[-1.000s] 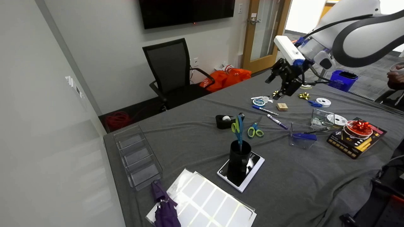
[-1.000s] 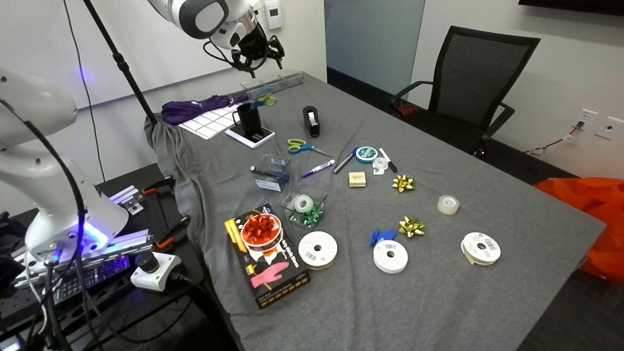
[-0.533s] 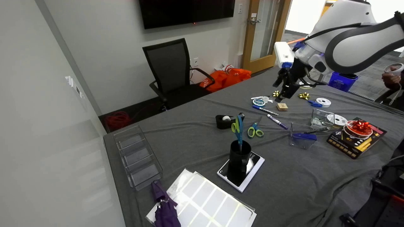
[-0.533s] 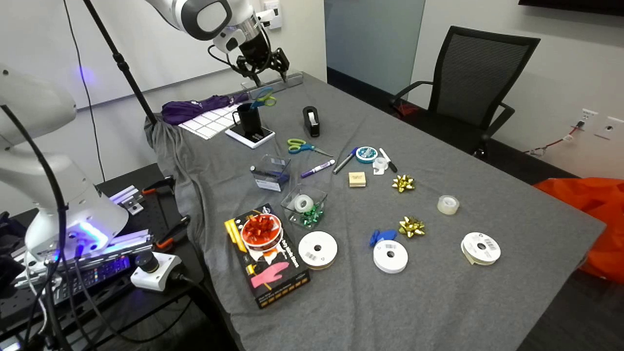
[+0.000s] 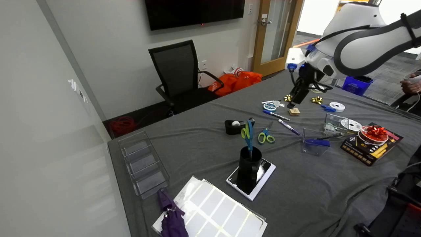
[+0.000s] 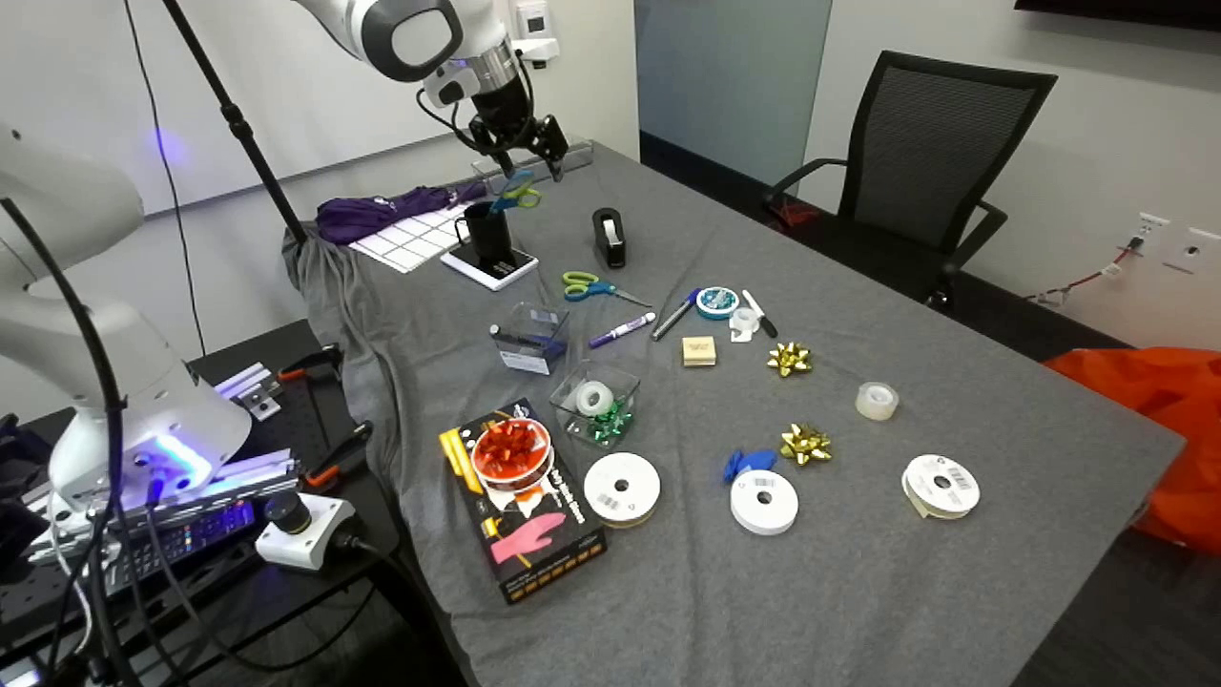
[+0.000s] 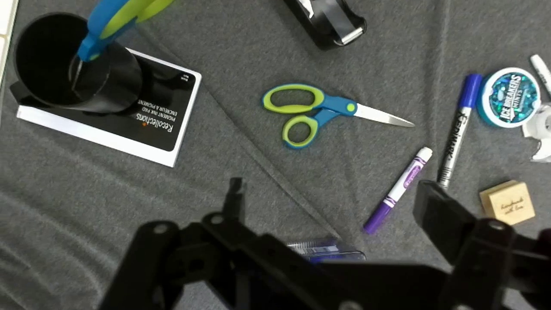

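My gripper (image 7: pixel 332 189) is open, with its fingers wide apart and nothing between them. It hangs in the air above the grey cloth and also shows in an exterior view (image 6: pixel 531 172). In the wrist view a purple marker (image 7: pixel 398 189) lies between and beyond the fingertips. Blue-green scissors (image 7: pixel 340 105) lie closed further up. A blue-capped marker (image 7: pixel 459 125) is partly hidden behind the right finger. A mint tin (image 7: pixel 510 98) and a wooden stamp (image 7: pixel 510 203) lie to the right. A black mug (image 7: pixel 122 82) holding scissors stands on an ink pad (image 7: pixel 161 116).
A black tape dispenser (image 6: pixel 610 239) stands near the scissors. Clear bins (image 6: pixel 529 334) (image 6: pixel 570 396), a glove box (image 6: pixel 529 534) with a red bow, and white spools (image 6: pixel 763 501) lie nearby. A clear divided tray (image 5: pixel 149 181) and umbrella (image 5: pixel 172 220) are at the far end.
The arm has lowered and turned, bringing the gripper down closer to the table. In an exterior view it has also shifted a little right. The table objects have not moved.
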